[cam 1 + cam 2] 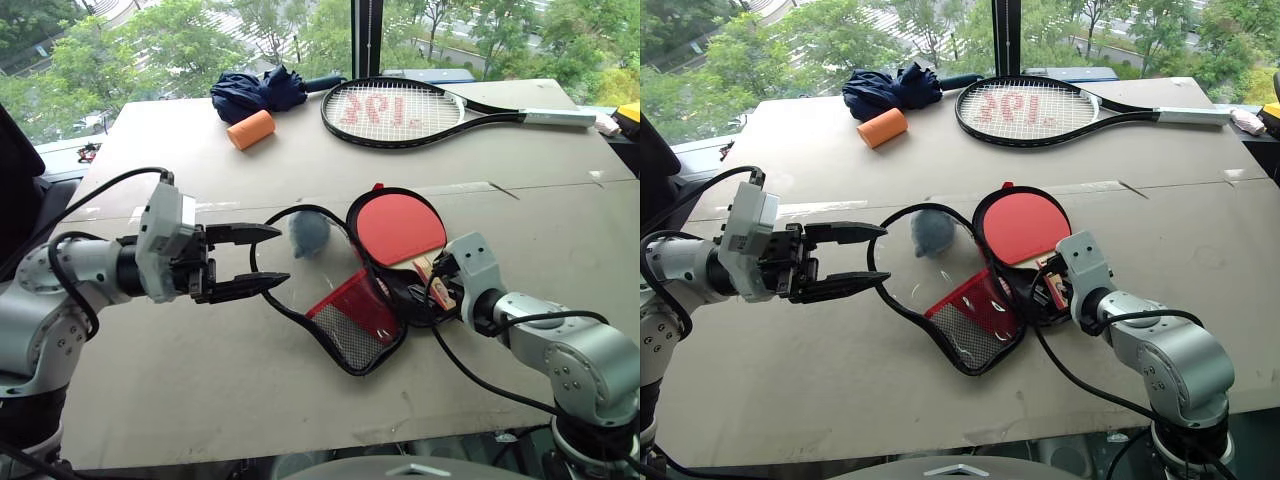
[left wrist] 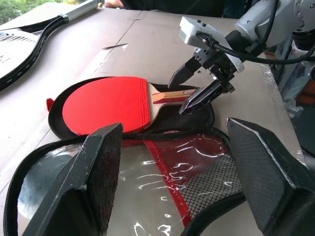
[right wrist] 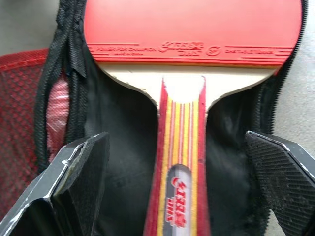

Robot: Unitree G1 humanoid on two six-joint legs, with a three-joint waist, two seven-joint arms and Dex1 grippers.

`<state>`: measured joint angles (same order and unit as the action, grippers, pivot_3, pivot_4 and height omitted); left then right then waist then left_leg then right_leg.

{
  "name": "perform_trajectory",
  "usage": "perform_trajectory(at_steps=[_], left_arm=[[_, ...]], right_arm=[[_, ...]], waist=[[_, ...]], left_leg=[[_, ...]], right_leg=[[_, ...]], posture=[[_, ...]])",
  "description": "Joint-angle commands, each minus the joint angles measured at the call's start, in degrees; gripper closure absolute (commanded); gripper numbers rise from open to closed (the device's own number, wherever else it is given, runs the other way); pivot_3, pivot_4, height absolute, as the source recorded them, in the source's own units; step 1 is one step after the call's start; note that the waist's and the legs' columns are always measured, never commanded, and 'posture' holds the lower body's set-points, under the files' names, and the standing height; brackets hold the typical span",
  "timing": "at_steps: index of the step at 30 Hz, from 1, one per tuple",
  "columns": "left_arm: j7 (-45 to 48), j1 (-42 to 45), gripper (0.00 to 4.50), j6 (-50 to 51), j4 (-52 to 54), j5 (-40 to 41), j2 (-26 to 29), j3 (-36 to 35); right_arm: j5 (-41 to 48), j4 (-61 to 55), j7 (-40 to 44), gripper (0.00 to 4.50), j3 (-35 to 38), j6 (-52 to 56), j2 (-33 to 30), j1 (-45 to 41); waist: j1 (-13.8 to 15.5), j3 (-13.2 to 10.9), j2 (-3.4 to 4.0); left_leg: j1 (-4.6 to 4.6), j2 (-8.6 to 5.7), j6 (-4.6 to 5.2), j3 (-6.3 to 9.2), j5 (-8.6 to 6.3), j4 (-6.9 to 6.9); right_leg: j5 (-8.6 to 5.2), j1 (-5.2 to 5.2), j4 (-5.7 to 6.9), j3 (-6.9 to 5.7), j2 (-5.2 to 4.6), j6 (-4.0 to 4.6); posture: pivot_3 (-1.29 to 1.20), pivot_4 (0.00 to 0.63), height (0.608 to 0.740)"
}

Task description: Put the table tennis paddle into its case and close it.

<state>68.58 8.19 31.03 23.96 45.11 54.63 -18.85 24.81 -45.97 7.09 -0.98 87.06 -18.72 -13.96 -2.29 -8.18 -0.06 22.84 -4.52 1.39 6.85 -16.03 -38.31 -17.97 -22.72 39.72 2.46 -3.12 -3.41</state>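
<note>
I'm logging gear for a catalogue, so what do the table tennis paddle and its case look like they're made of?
The table tennis paddle: a matte red rubber face with printed lettering, on pale wood, with a striped, glossy wooden handle. The case: seemingly red fabric with black mesh, a black zip edge and dark lining, plus a shiny clear panel, probably plastic.

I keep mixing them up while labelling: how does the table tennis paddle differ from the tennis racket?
The table tennis paddle is small, with a solid red face; the tennis racket is large, black-framed and strung. The paddle lies in the open case near the right gripper; the racket lies on the table at its far edge. Both lie flat.
</note>
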Motion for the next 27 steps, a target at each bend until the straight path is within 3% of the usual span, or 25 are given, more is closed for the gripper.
perform_trajectory(at_steps=[1, 4, 7, 10, 12, 27], left_arm=[[1.2, -0.5, 1.09, -2.2, -0.2, -0.2, 0.5, -2.6], [2.0, -1.9, 1.09, -3.4, -0.7, -0.7, 0.3, -3.3], [2.5, -2.8, 1.09, -4.2, -1.0, -0.9, 0.2, -3.7], [2.9, -3.6, 1.09, -5.1, -1.2, -1.2, 0.1, -3.9], [3.3, -4.2, 1.09, -5.7, -1.4, -1.3, 0.0, -4.1], [5.2, -7.7, 1.09, -8.7, -2.2, -1.9, -0.4, -5.6]], right_arm=[[-0.5, -0.4, 0.6, 0.05, -0.7, -1.8, -0.4, 0.2], [-0.7, 0.1, 1.3, 0.05, -2.1, -2.4, -1.9, 0.6], [-1.2, 0.2, 1.3, 1.27, -3.1, -3.6, -2.9, 1.0], [-1.6, 0.1, 1.5, 2.81, -3.7, -4.3, -3.1, 0.6], [-1.7, -0.2, 1.6, 3.50, -3.6, -4.2, -2.4, 0.3], [-2.7, 0.6, 1.3, 3.50, -4.6, -3.6, -0.4, -3.6]], waist=[[0.0, 0.0, 0.00], [0.0, 0.0, 0.00], [0.0, 0.0, 0.00], [0.0, 0.0, 0.00], [0.0, 0.0, 0.00], [0.0, 0.0, 0.00]], left_leg=[[0.00, 0.00, 0.00, 0.00, 0.00, 0.00], [0.00, 0.00, 0.00, -0.01, 0.00, 0.01], [0.00, 0.00, 0.00, 0.00, 0.00, 0.01], [0.00, 0.00, 0.00, -0.02, 0.00, 0.00], [0.00, 0.00, 0.00, -0.02, 0.00, 0.01], [0.00, 0.02, 0.00, -0.01, 0.00, 0.02]], right_leg=[[0.00, 0.00, 0.00, 0.01, 0.00, 0.00], [0.00, 0.00, 0.00, 0.01, 0.00, 0.00], [0.00, 0.00, -0.01, 0.00, 0.00, 0.00], [0.00, 0.01, -0.01, 0.02, -0.01, 0.00], [0.00, 0.00, -0.01, 0.02, 0.00, 0.00], [0.00, -0.01, -0.02, 0.01, 0.00, 0.00]], posture=[[0.00, 0.150, 0.740], [0.00, 0.150, 0.740], [0.00, 0.150, 0.740], [0.00, 0.150, 0.740], [0.00, 0.150, 0.740], [0.00, 0.150, 0.740]])
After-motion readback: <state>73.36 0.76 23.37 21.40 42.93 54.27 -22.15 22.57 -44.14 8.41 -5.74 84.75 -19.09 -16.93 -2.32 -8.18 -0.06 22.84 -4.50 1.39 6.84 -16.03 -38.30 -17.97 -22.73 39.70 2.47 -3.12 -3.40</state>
